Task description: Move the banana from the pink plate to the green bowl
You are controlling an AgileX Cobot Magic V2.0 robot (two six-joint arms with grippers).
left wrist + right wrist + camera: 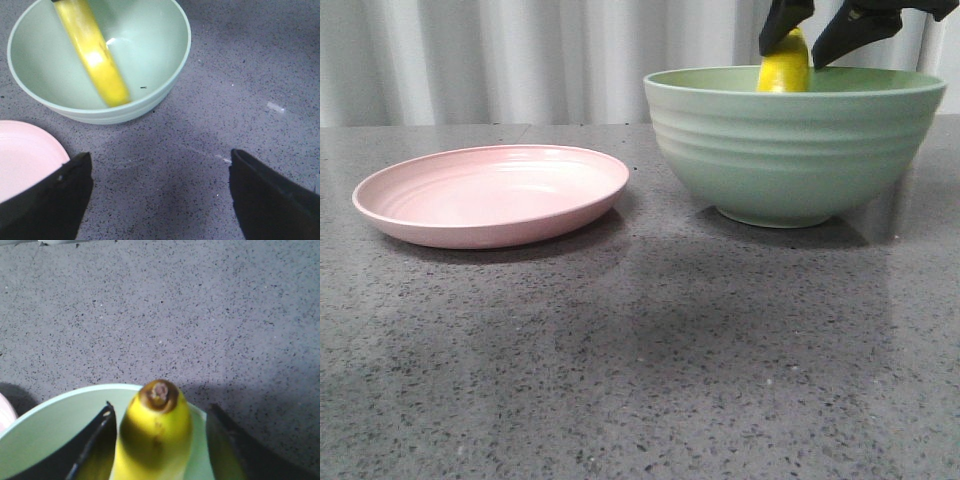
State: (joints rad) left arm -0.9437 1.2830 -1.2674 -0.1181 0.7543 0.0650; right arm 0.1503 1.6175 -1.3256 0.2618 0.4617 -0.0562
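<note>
The yellow banana (785,65) stands tilted in the green bowl (790,150), its top poking above the rim. My right gripper (792,55) hovers over the bowl, open, with a finger on each side of the banana (157,435); a gap shows at one finger. In the left wrist view the banana (95,60) leans across the inside of the bowl (150,45). The pink plate (490,195) lies empty to the left of the bowl. My left gripper (161,155) is open and empty above the table, near the plate's edge (25,155) and the bowl.
The grey speckled table (640,350) stretches in front of the plate and the bowl. A white curtain (520,50) hangs behind the table. The left arm does not show in the front view.
</note>
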